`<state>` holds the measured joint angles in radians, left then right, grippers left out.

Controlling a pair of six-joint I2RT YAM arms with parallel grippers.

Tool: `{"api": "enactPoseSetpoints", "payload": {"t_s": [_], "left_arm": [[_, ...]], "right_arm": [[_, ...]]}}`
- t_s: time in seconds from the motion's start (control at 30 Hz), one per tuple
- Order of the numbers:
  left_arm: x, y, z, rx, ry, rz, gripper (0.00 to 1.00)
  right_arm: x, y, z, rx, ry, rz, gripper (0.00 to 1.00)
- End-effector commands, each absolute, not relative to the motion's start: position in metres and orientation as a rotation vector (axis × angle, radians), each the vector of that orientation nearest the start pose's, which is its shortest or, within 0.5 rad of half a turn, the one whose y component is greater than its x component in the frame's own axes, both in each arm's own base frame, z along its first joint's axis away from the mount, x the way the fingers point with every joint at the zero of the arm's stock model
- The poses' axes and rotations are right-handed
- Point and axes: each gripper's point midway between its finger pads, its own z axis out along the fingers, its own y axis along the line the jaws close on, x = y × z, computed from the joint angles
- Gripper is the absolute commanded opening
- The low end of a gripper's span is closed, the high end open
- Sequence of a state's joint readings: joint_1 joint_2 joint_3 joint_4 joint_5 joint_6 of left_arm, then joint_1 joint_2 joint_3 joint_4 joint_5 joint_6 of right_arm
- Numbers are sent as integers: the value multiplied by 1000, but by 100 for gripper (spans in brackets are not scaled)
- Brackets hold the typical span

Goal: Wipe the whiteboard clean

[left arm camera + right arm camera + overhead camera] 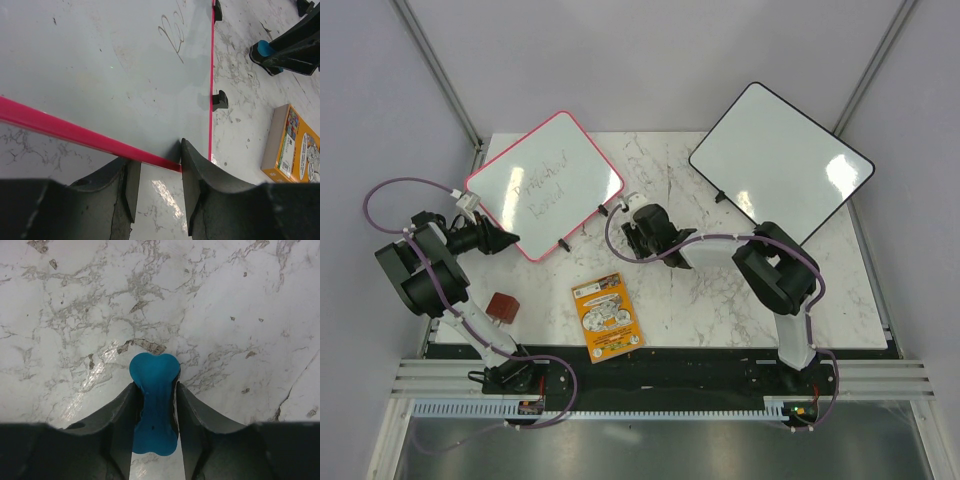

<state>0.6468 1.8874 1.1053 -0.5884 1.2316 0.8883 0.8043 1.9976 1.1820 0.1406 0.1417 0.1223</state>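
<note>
The whiteboard (545, 185) with a pink frame lies tilted at the back left, with faint handwriting (540, 190) on it. In the left wrist view the whiteboard (100, 65) fills the top, and some writing (172, 35) shows near its right edge. My left gripper (508, 243) is open at the board's near corner. The pink frame runs between the gripper's fingertips (157, 160). My right gripper (632, 232) is to the right of the board, low over the marble. In the right wrist view it (155, 390) is closing on a blue bone-shaped eraser (154, 370).
A larger black-framed whiteboard (780, 160) leans at the back right. An orange box (608, 317) lies near the front edge, and it also shows in the left wrist view (295, 145). A red-brown cube (503, 306) sits front left. A black foot (219, 100) juts from the pink board's side.
</note>
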Motion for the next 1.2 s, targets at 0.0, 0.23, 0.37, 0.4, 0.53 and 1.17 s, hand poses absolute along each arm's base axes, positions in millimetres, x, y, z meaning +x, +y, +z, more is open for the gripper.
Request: {"api": "enactPoseSetpoints", "payload": {"t_s": [0.0,0.23,0.37,0.4,0.53,1.17], "left_arm": [[356,84,70,449,1966,-768,43],[355,85,74,457,1966,-748,43],[356,83,81,442,1943,-761,46],[355,82,80,436,1942,-766,48],[358,86,83,414,1944,-738,59],[379,98,115,291,1863,-813,84]], "right_arm": [[375,354,31,-664,2149,293,41],[376,355,34,-659,2143,302,12],[377,357,39,-633,2133,326,0],[376,358,40,-628,2129,333,0],[377,361,49,-616,2112,358,0],[375,362,57,-602,2083,386,0]]}}
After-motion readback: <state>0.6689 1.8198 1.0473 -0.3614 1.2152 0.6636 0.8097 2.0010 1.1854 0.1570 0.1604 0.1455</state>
